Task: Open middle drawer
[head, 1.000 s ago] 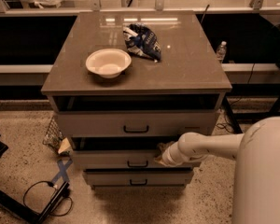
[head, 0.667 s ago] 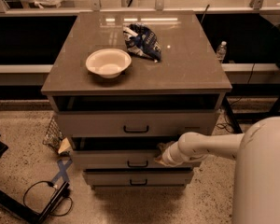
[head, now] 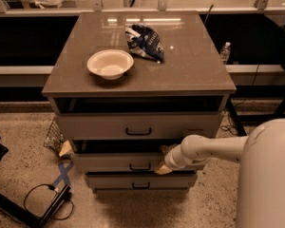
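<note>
The middle drawer (head: 109,162) is the second grey front of the cabinet, with a small black bar handle (head: 140,166) at its centre. It stands a little way out, with a dark gap above its front. My gripper (head: 162,168) comes in from the right on a white arm (head: 209,148). It sits at the drawer's front, just right of the handle, over the top edge. The top drawer (head: 137,125) above it also stands slightly out. The lowest drawer (head: 140,181) is below.
A white bowl (head: 110,63) and a dark snack bag (head: 145,42) lie on the cabinet top (head: 190,65). A water bottle (head: 225,52) stands behind on the right. Cables and a black stand (head: 38,205) lie on the floor at the left. My white base (head: 268,175) is at the right.
My gripper has opened at the middle drawer's front. The drawer itself shows no clear movement.
</note>
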Available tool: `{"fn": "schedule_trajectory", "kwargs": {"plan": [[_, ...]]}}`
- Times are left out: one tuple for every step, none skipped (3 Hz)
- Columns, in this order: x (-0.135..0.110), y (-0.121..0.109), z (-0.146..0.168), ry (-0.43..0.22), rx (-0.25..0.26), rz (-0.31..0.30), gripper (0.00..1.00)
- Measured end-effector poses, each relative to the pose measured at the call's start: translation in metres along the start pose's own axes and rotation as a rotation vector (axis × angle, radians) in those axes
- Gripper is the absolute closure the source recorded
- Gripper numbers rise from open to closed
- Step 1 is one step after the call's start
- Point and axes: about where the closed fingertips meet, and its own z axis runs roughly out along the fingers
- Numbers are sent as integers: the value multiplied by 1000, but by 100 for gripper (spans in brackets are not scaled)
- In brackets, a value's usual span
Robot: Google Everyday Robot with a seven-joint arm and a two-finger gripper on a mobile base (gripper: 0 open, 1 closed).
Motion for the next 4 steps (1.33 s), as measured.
{"fn": "schedule_trajectory", "kwargs": {"plan": [[0,1,1,0,-2,0,0],[0,3,-5,24,-1,-7,0],[0,4,-6,27,-2,-7,0],[-1,4,-8,34,-5,-11,17]]}}
